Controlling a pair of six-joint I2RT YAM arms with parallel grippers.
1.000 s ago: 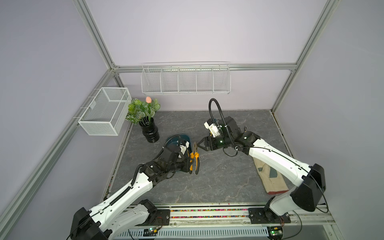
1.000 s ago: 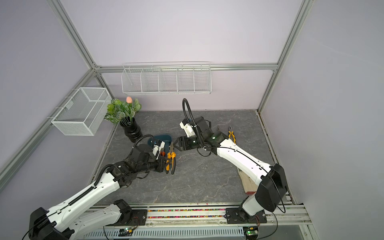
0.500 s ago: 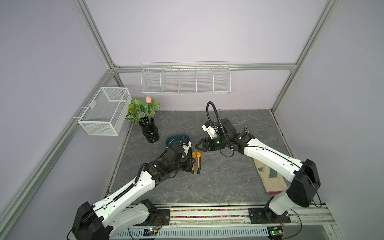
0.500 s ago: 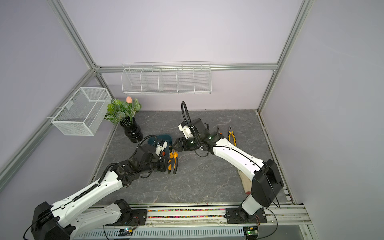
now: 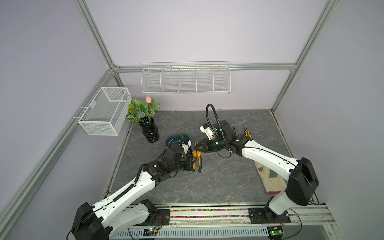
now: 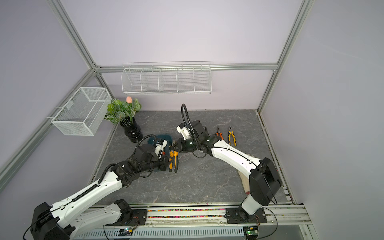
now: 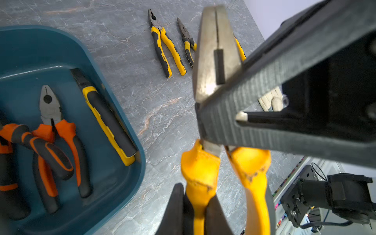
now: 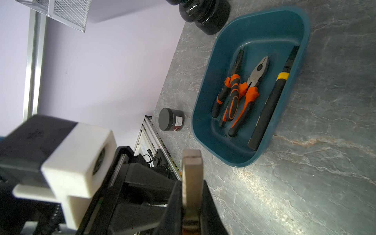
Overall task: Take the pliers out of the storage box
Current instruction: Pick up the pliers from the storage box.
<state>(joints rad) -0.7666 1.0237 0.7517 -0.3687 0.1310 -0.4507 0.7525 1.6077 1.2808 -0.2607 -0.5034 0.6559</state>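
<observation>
— While the yellow-handled pliers are off the table, where are they relative to the storage box?

— Outside it, in the air just beside its right side. The metal head points toward the back wall and the handles point toward the front rail.

— State of each gripper?

— Left gripper: fingers drawn narrow, clamped on one yellow handle. Right gripper: fingers drawn narrow, clamped on the metal head, one pad on each flat. Both arms hold the same tool.

— Contents of the box?

— Three items. Orange long-nosed pliers lie with one handle across the orange blunt-nosed pliers. A yellow-and-black tool lies on edge against the right wall; its head cannot be read.

— Obstructions?

— In both top views the left arm covers most of the box, so only its far end shows. The right arm crosses the handles of a long-nosed pair on the table. A yellow blunt-nosed pair lies just beside that pair. Both are well apart from the box.

— Surroundings?

— A black jar stands near the box at the table's left edge. A black vase holding a plant stands near its far end. Two wire baskets hang on the walls. A cloth bag lies under the right arm.
</observation>
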